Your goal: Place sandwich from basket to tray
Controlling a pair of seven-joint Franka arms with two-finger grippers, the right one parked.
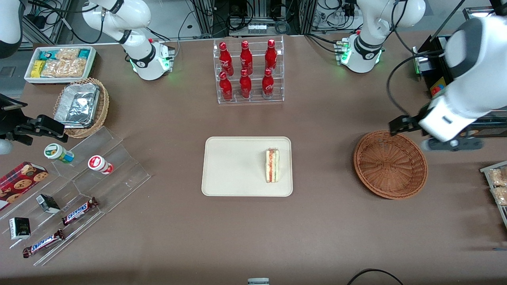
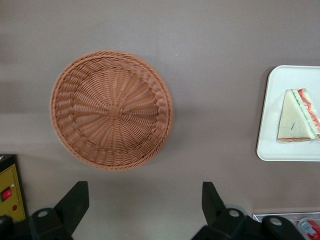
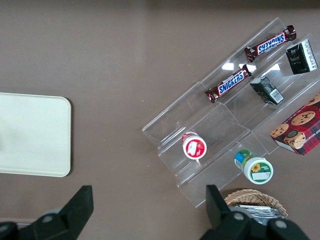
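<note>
The sandwich (image 1: 272,165) lies on the cream tray (image 1: 233,166), close to the tray's edge toward the working arm, with its red and green filling showing. The round reddish-brown basket (image 1: 390,164) stands empty toward the working arm's end of the table. My left gripper (image 1: 410,134) hangs open above the table at the basket's rim farther from the front camera, holding nothing. The left wrist view looks down on the empty basket (image 2: 112,110), the sandwich (image 2: 298,116) on the tray (image 2: 280,150), and the gripper (image 2: 145,200) with bare table between its spread fingers.
A clear rack of red bottles (image 1: 250,71) stands farther back than the tray. Toward the parked arm's end are a white snack bin (image 1: 59,63), a tan basket with a foil container (image 1: 81,107) and a clear stepped display (image 1: 79,190). A black box (image 1: 435,85) stands by the working arm.
</note>
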